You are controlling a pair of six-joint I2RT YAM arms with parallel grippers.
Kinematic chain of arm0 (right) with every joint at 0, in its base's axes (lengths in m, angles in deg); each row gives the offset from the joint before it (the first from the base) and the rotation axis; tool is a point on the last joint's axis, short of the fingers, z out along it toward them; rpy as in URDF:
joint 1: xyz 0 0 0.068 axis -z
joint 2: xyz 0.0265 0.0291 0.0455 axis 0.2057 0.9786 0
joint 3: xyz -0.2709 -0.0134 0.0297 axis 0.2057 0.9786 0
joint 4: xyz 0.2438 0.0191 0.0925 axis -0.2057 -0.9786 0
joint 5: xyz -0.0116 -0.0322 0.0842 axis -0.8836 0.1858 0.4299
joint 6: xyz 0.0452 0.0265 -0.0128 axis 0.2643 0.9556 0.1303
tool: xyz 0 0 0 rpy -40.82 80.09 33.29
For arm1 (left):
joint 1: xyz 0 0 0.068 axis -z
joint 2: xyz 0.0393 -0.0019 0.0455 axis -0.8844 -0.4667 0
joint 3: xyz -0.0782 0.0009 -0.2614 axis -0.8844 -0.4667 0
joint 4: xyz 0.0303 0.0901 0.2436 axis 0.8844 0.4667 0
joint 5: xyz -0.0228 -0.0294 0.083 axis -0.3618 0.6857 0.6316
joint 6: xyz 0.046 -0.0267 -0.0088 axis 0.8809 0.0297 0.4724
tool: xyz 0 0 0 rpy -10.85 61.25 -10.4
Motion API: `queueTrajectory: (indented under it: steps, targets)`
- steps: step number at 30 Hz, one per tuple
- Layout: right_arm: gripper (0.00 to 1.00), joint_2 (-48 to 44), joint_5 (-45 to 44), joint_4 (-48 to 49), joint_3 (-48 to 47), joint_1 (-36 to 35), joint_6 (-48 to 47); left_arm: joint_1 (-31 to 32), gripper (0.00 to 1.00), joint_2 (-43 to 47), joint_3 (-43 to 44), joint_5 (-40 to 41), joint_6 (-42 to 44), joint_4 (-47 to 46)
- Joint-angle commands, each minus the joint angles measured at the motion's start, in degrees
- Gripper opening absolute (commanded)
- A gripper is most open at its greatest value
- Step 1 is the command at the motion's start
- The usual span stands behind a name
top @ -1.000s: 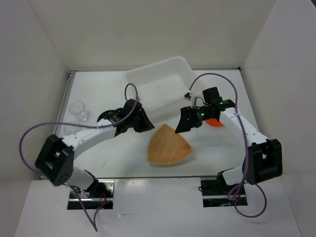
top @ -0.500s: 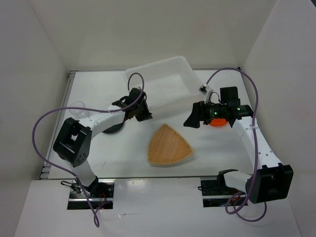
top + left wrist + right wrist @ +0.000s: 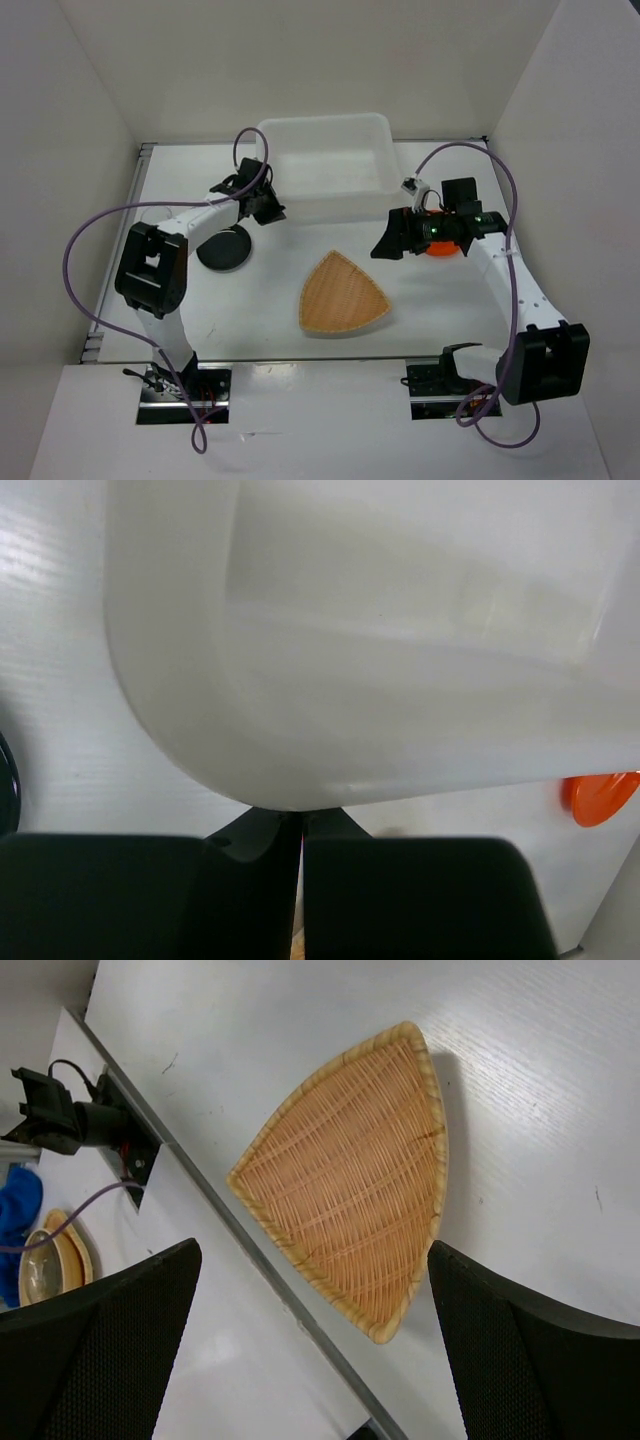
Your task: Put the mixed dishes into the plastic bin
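Observation:
The plastic bin (image 3: 325, 165) stands at the back middle, its near left corner filling the left wrist view (image 3: 330, 660). My left gripper (image 3: 264, 205) is shut, its tips (image 3: 300, 820) tucked against that corner under the rim, with nothing seen between them. The black plate (image 3: 224, 247) lies just left of it. The woven tray (image 3: 343, 295) lies in the middle, below my open right gripper (image 3: 385, 243), and shows between its fingers (image 3: 350, 1180). The orange plate (image 3: 440, 248) sits mostly under the right wrist and at the left wrist view's right edge (image 3: 600, 796).
White walls close in the table on three sides. A metal rail (image 3: 200, 1170) runs along the near table edge, with an arm's base clamp (image 3: 60, 1120) beyond it. Purple cables (image 3: 95, 250) loop off both arms.
The left gripper shut and moved from right of the black plate back to the bin's corner. The bin swung from tilted to square with the back wall. The right arm shifted only a little over the orange plate.

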Motion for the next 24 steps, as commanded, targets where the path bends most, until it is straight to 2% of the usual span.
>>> queueTrajectory:
  steps: [1,5,9,10,11,14,15,18,24]
  targets:
    - [0.98,2.87,0.42,0.57,-0.10,0.33,1.70,-1.33,0.03,-1.42,4.29,-2.45,2.81,-0.11]
    - [0.98,5.51,-2.10,-1.63,-0.10,-0.20,2.30,-1.33,0.07,0.06,2.11,-7.62,1.07,-0.35]
    - [0.98,11.99,-4.57,-3.39,-0.10,-0.99,3.98,0.77,0.18,9.99,-5.80,-9.31,-2.11,-3.96]
    - [0.98,13.59,-4.58,-3.92,-0.10,-1.77,3.98,1.38,0.25,11.40,-6.59,-9.31,-2.11,-3.96]
    - [0.98,15.17,-5.36,-3.92,-0.71,-1.78,3.98,2.70,0.39,13.93,-7.12,-9.31,-2.11,-3.09]
    - [0.98,19.22,-7.12,-4.62,-1.25,-3.80,3.98,4.38,0.66,19.03,-7.74,-6.77,-0.09,1.20]
    - [0.98,19.84,-7.74,-4.62,-1.25,-3.80,4.50,4.38,0.72,20.45,-8.44,-5.63,-0.09,2.00]
    - [0.98,21.24,-8.88,-4.62,-0.63,-6.51,5.29,4.38,0.82,26.94,-10.11,-4.39,0.44,3.76]
    - [0.96,27.12,-8.88,-4.62,-0.10,-9.60,6.52,4.38,0.86,34.68,-12.83,-4.39,-2.37,5.78]
